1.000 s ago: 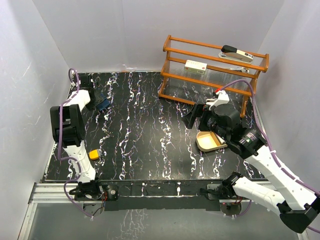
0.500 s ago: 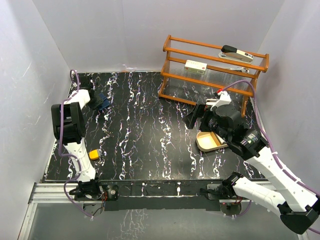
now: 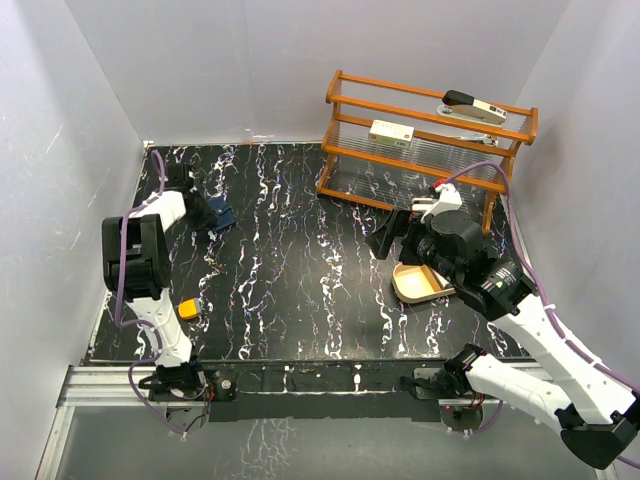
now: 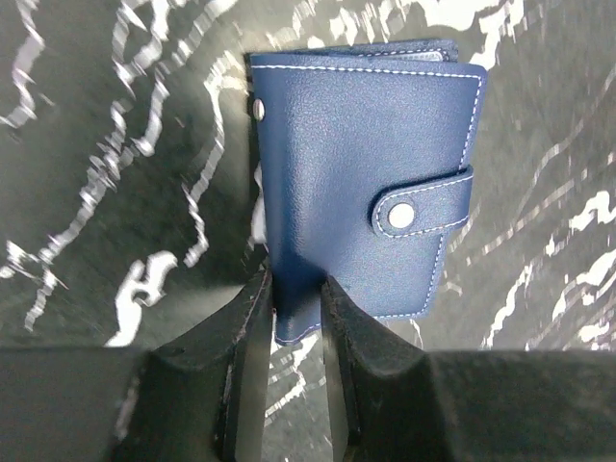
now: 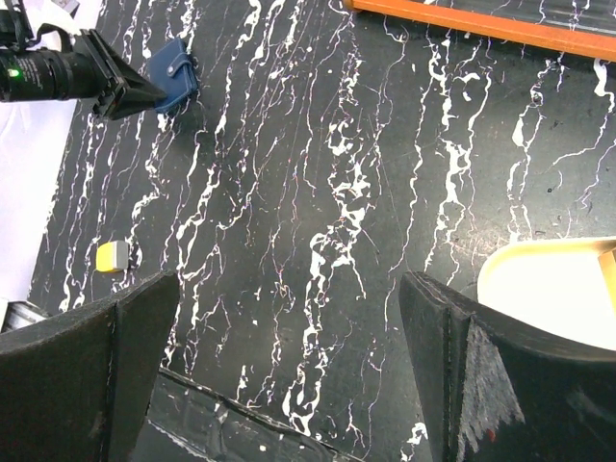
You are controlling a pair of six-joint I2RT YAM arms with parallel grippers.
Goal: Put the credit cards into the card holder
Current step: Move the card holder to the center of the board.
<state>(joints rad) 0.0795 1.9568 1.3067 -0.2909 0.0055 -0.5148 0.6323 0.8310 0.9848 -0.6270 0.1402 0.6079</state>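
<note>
The card holder [image 4: 366, 183] is a navy wallet, folded shut with its snap tab fastened. My left gripper [image 4: 294, 303] is shut on its near corner. From above, the card holder [image 3: 221, 216] sits at the back left of the black marble table, with the left gripper [image 3: 205, 213] beside it. The right wrist view shows the card holder [image 5: 173, 82] far off at the upper left. My right gripper [image 5: 289, 289] hangs open over bare table with nothing between its fingers. It hovers near the shelf [image 3: 388, 236]. No credit cards show clearly in any view.
A beige shallow tray [image 3: 420, 283] lies under the right arm, its rim [image 5: 539, 265] at the right wrist view's edge. An orange wooden shelf [image 3: 425, 140] with white devices stands at the back right. A small yellow block [image 3: 188, 309] rests near the left arm's base.
The left gripper's jaws have closed onto the card holder. Gripper and card holder have shifted a little right and toward the front, away from the back left corner. The right arm has barely moved.
</note>
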